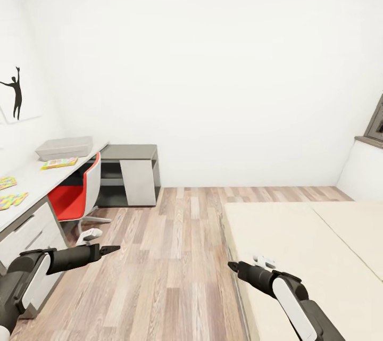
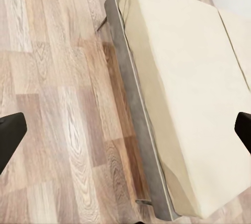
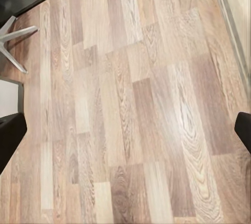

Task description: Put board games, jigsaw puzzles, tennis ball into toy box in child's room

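Nothing boxed yet: grey rectangular toy box (image 1: 64, 147) at left, 3 colourful flat toys (image 1: 59, 163) beside; both pincers apart, empty.

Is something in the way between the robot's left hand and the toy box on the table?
Yes. The red chair stands at the table, between the left gripper and the grey toy box farther back.
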Tool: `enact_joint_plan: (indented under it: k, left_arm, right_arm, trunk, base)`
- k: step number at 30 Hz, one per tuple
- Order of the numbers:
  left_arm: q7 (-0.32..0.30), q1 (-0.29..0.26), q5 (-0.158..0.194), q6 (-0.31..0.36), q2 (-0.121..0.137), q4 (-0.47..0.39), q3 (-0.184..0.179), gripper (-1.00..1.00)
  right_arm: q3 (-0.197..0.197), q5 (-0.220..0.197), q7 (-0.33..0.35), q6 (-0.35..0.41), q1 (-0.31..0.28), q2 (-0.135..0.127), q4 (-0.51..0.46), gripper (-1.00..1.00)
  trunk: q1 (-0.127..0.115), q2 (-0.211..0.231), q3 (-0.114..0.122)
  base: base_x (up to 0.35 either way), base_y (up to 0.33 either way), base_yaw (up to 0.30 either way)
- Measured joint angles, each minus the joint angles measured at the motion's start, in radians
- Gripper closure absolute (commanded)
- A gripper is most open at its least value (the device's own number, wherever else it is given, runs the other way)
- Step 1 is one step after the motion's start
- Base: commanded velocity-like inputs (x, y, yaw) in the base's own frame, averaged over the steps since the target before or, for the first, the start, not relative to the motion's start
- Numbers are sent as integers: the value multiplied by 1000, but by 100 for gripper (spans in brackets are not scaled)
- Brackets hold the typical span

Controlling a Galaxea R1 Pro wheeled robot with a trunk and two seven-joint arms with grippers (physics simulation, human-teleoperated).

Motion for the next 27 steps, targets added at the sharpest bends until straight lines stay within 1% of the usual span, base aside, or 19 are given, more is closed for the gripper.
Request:
enact_joint_plan:
  k: [27]
  left_arm:
    - [1, 0, 1, 0, 0, 0, 0, -100]
  right_arm:
    - [0, 0, 1, 0, 0, 0, 1, -100]
  trunk:
    - [0, 0, 0]
  base:
    - [0, -130, 0]
